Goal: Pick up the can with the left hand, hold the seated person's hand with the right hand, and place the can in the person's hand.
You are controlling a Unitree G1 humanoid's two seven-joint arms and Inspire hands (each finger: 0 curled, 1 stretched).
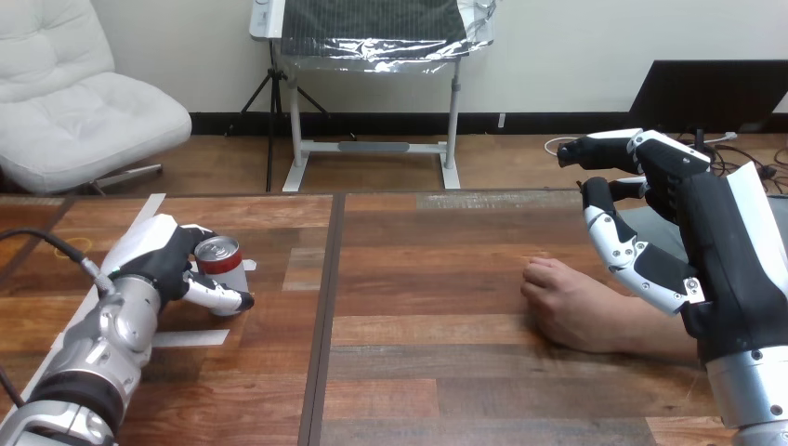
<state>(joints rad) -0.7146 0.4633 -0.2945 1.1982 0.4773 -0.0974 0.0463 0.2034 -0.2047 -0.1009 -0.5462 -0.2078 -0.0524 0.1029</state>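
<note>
Left hand (pixel 160 268) of mine is open round the one can (pixel 221 260) on the bench (pixel 418 372): fingers curl behind it on the far side and another digit crosses in front of its lower part, but they have not yet closed on the can. It is a single can, white with a red band below a silver top, upright, over the left half of the bench. My fingers hide its base, so I cannot tell whether it is standing on the wood or just clear of it. One pale tape strip (pixel 190 337) lies on the bench just in front of this hand.

On the other side, my right hand (pixel 720 246) is raised at the right edge, holding nothing. Its fingers are spread and only loosely bent, with a wide gap between them and the thumb. It stands over the person's forearm, close behind the wrist; it does not touch.

One person's hand (pixel 562 302) shows, reaching in from the right and resting on the bench, right of the dark seam that runs down the middle. Its fingers are folded in loosely and it carries nothing. It lies well apart from the can, with the seam between them.
</note>
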